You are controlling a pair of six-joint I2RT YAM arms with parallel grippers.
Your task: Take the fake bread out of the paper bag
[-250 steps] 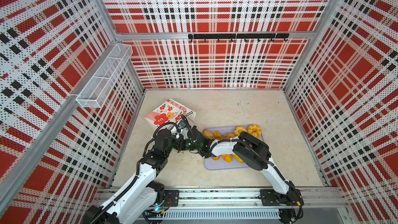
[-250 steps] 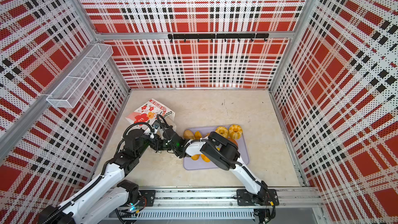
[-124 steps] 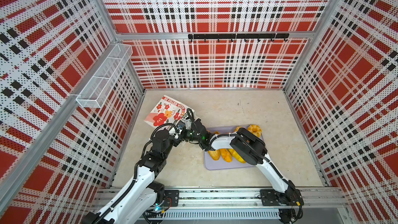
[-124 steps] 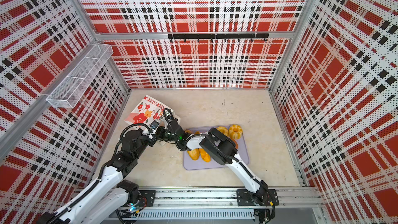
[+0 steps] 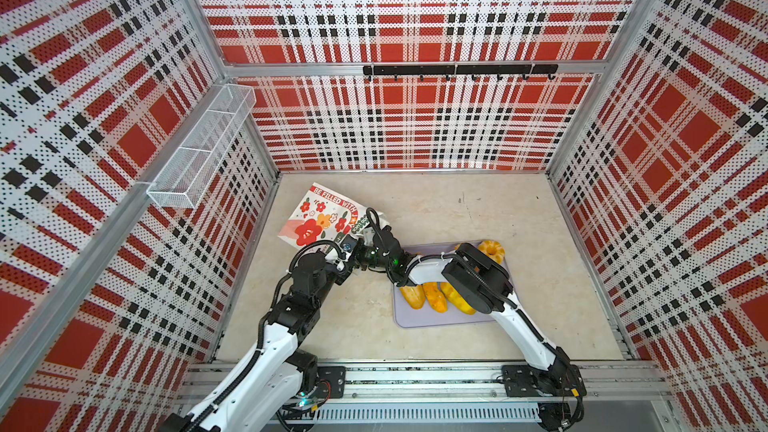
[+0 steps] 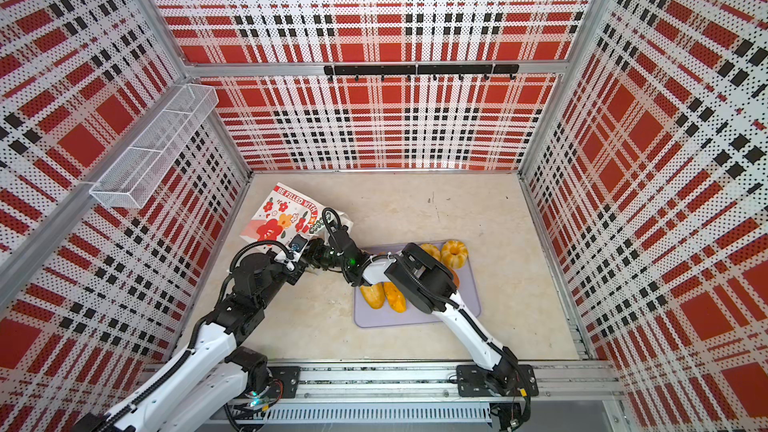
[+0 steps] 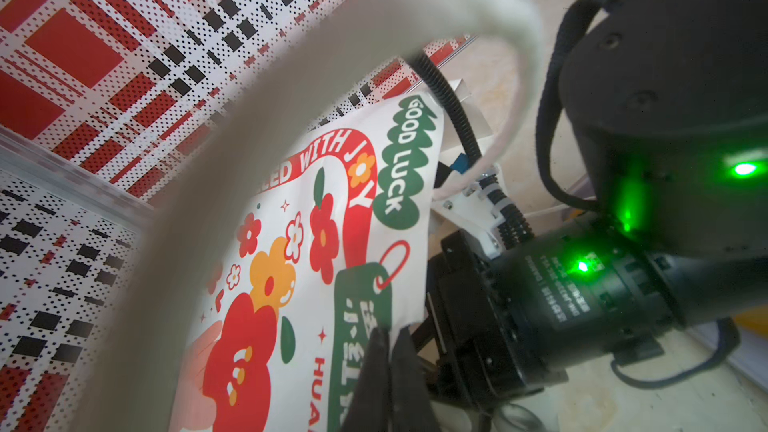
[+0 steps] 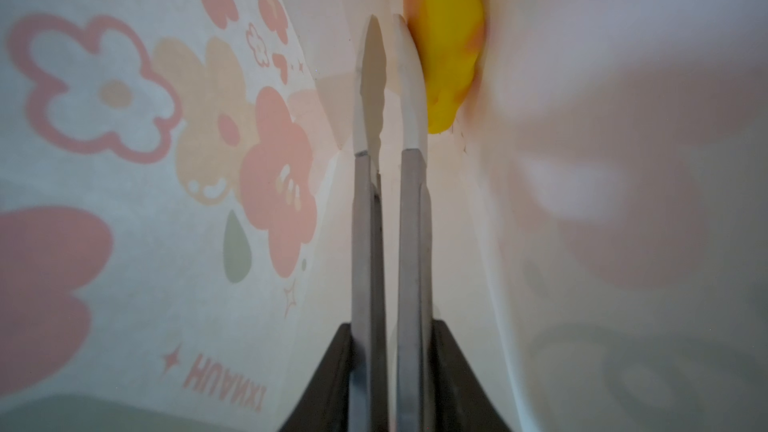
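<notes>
The paper bag (image 5: 320,218) (image 6: 282,218) lies tilted at the left of the floor, mouth toward both arms. My left gripper (image 7: 388,332) is shut on the edge of the bag's mouth (image 7: 291,284), and a cord handle (image 7: 291,97) loops in front of that camera. My right gripper (image 8: 386,22) has long metal fingers with white tips and reaches inside the bag. Its tips are a narrow gap apart with nothing between them. One yellow fake bread (image 8: 451,47) lies just beyond and beside them at the bag's bottom. More loaves (image 5: 434,297) and a ring bun (image 5: 491,251) lie on the lavender tray (image 5: 415,320).
The right arm's elbow (image 5: 478,280) hangs over the tray and hides part of it. A wire basket (image 5: 199,151) is mounted on the left wall and a hook rail (image 5: 457,70) on the back wall. The bag sits close to the left wall.
The bag has tipped slightly toward the back left. The right arm has moved toward the back in its mouth, and its fingers have parted slightly. The left gripper still holds the bag's edge.
</notes>
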